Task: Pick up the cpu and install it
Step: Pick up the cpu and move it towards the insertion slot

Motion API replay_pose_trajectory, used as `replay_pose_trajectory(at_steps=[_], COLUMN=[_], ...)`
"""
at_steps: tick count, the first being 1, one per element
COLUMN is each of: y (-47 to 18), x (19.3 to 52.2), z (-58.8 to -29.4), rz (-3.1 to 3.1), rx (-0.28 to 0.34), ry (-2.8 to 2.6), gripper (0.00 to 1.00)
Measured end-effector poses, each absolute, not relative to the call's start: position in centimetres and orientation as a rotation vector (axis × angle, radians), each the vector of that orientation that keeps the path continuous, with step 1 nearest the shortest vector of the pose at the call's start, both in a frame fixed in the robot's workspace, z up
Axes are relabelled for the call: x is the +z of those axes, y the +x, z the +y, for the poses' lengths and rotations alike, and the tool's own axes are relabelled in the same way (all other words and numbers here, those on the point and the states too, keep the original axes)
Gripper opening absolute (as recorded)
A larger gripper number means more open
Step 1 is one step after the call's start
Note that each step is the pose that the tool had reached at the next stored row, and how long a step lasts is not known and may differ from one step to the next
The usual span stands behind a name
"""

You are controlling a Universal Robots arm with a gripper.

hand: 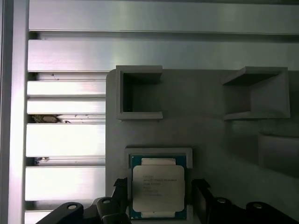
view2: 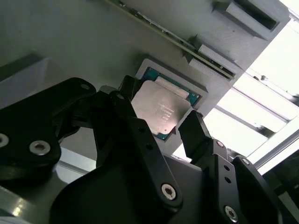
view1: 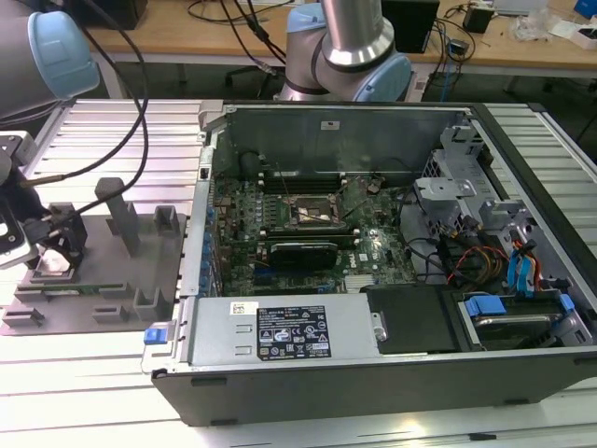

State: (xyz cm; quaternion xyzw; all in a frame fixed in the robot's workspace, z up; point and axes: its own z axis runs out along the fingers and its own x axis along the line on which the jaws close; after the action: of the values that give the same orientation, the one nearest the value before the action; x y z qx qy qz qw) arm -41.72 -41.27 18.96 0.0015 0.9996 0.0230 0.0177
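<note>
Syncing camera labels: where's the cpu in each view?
Exterior view: under the gripper on the grey fixture tray, at the exterior view's left.
First wrist view: cpu in its tray pocket, between the open gripper's jaws.
Second wrist view: cpu in the same pocket, jaws flanking it.
Shared landmark: the grey fixture tray.

Exterior view: bright, even light, sharp; soft shadows inside the open pc case (view1: 308,140), mild glare on the counter (view1: 84,373). Second wrist view: dim fg, end effector (view2: 161,112) near-black & soft-focus, counter slats blown out white behind; cpu (view2: 156,103) lid shows dull sheen. First wrist view: crisp, slats glare.
</note>
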Motion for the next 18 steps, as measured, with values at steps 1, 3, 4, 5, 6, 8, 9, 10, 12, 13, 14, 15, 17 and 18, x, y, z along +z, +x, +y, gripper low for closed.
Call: replay_pose_trajectory(at_steps=[1, 3, 4, 5, 6, 8, 9, 10, 12, 13, 14, 15, 17, 18], y=[-41.73, -41.74, -41.74, -41.73, -41.74, -41.80, -41.82, -41.84, -41.84, -41.84, -41.84, -41.84, -41.84, -41.84], x=[18.91, 18.82, 18.72, 18.70, 18.70, 18.62, 18.60, 18.57, 18.57, 18.54, 18.54, 18.55, 18.56, 18.61], z=[-41.24, -41.14, -41.04, -41.02, -41.02, -40.97, -40.93, -40.92, -40.92, -40.86, -40.84, -40.84, -40.83, -40.82], rz=[3.105, 3.106, 3.105, 3.105, 3.106, 3.105, 3.105, 3.105, 3.106, 3.105, 3.105, 3.105, 3.106, 3.106], rx=[0.071, 0.071, 0.071, 0.071, 0.071, 0.071, 0.071, 0.071, 0.071, 0.072, 0.072, 0.071, 0.071, 0.071], ry=[0.004, 0.004, 0.004, 0.004, 0.003, 0.004, 0.004, 0.004, 0.004, 0.004, 0.004, 0.004, 0.004, 0.004], gripper=[0.66, 0.66, 0.66, 0.66, 0.66, 0.66, 0.66, 0.66, 0.66, 0.66, 0.66, 0.66, 0.66, 0.66])
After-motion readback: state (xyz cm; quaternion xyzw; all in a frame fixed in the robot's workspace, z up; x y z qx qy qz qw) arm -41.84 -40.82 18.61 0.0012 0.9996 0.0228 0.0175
